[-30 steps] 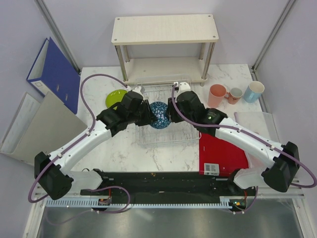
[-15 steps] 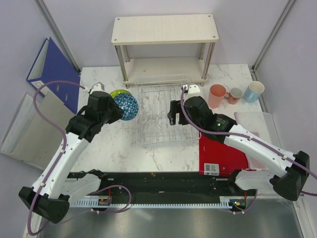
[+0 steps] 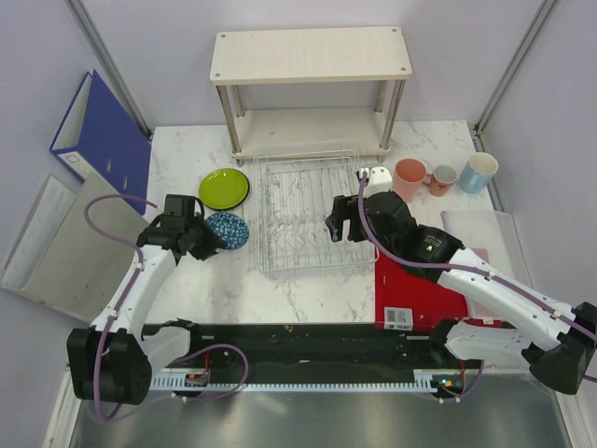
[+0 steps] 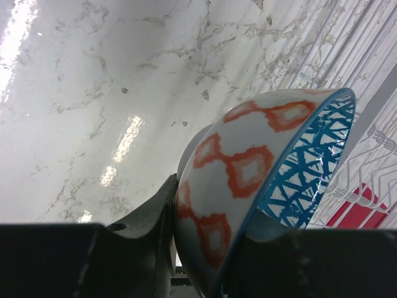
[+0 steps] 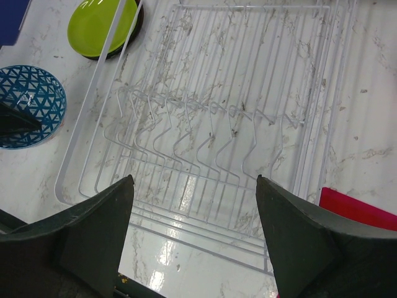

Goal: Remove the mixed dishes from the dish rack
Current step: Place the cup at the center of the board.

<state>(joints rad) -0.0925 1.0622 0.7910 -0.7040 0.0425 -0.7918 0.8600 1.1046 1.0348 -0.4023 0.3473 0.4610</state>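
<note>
The small bowl [image 4: 248, 174], red and white outside and blue-latticed inside, is tilted in my left gripper [image 4: 211, 248], which is shut on its rim. From above, the bowl [image 3: 229, 231] and left gripper [image 3: 211, 239] are low over the marble, left of the dish rack [image 3: 308, 215]. The wire rack [image 5: 236, 93] holds no dishes. My right gripper [image 5: 193, 180] hangs open over the rack's near right part [image 3: 334, 217]. The lime-green plate [image 3: 224, 189] lies on a dark plate [image 5: 121, 51]. Pink cup [image 3: 409, 179], terracotta mug [image 3: 443, 178] and light blue cup [image 3: 478, 172] stand right of the rack.
A beige two-tier shelf [image 3: 310, 56] stands behind the rack. A flat red item [image 3: 420, 289] lies at the rack's near right corner. Blue binder [image 3: 103, 135] and grey folders [image 3: 65, 238] lie off the table's left edge.
My right gripper opened off the bowl and drew back to the rack's right side. My left arm carried the bowl from above the rack, leftward and down beside it.
</note>
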